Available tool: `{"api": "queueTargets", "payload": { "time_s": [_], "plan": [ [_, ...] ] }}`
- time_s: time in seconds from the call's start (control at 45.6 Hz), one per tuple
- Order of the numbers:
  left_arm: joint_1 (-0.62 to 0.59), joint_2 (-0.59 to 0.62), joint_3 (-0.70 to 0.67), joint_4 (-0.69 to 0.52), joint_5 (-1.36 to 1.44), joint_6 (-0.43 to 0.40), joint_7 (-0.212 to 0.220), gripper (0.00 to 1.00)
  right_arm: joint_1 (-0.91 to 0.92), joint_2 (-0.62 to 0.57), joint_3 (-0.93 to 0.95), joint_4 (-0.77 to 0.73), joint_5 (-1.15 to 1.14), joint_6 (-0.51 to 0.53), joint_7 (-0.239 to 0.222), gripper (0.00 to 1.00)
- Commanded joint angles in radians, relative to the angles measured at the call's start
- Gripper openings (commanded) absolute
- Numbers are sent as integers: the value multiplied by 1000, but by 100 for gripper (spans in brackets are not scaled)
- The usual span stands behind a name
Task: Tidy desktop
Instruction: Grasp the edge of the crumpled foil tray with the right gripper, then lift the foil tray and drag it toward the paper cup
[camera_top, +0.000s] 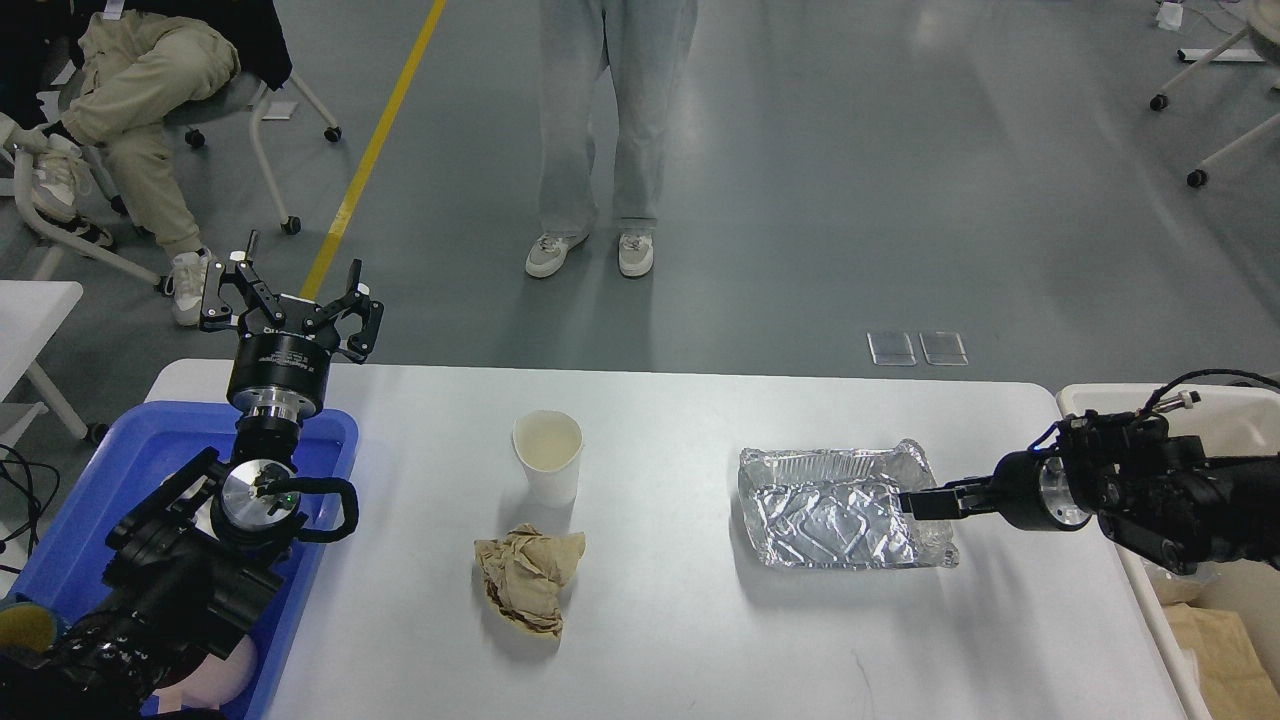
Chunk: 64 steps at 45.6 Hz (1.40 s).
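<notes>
The white desktop (700, 640) bears a white paper cup (548, 455) standing upright, a crumpled brown paper ball (528, 575) in front of it, and a crinkled foil tray (830, 510) to the right. My left gripper (290, 300) is open and empty, raised above the table's far left edge, over the blue tray (100, 480). My right gripper (915, 503) reaches in from the right, with its tips at the foil tray's right rim. Its fingers show as one dark shape, so I cannot tell whether they grip the rim.
The blue tray sits at the left end under my left arm. A white bin (1100, 395) holding bags stands off the right end. A person (600, 130) stands beyond the far edge. A seated person (130, 90) and a small white table (30, 310) are at left.
</notes>
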Motion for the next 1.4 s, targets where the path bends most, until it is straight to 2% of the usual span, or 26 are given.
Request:
{"api": "queueTargets", "payload": {
  "time_s": [0.0,0.154,0.241,0.329,0.461,0.593,0.68,0.724,0.988,1.273,1.383],
  "plan": [
    [-1,0,1,0,0,1,0,97,-14,11,-7,-17,2,0,1,90],
    [-1,0,0,0,0,1,0,97,-31,33,-6,-43,19,-1,1,82],
    [-1,0,0,0,0,1,0,97,-33,40,-7,-49,30,-1,1,72],
    [-2,0,0,0,0,1,0,97,-34,51,-12,-70,30,-1,13,56],
    [-2,0,-2,0,1,2,0,97,-50,62,-12,-84,30,-3,56,36],
    [-2,0,-2,0,1,2,-1,97,-50,62,-12,-86,30,-1,66,27],
    [-2,0,-5,0,1,2,-1,97,-50,62,-12,-86,30,0,66,12],
    [-2,0,-5,0,1,2,-1,97,-51,62,-12,-87,30,3,66,0],
    [-2,0,-3,0,1,2,-1,97,-44,65,-12,-81,30,37,69,0],
    [-1,1,-2,0,1,7,0,97,1,43,-10,-66,33,111,179,0],
    [-1,8,0,0,1,8,0,97,28,19,-7,-47,34,131,208,0]
  ]
}}
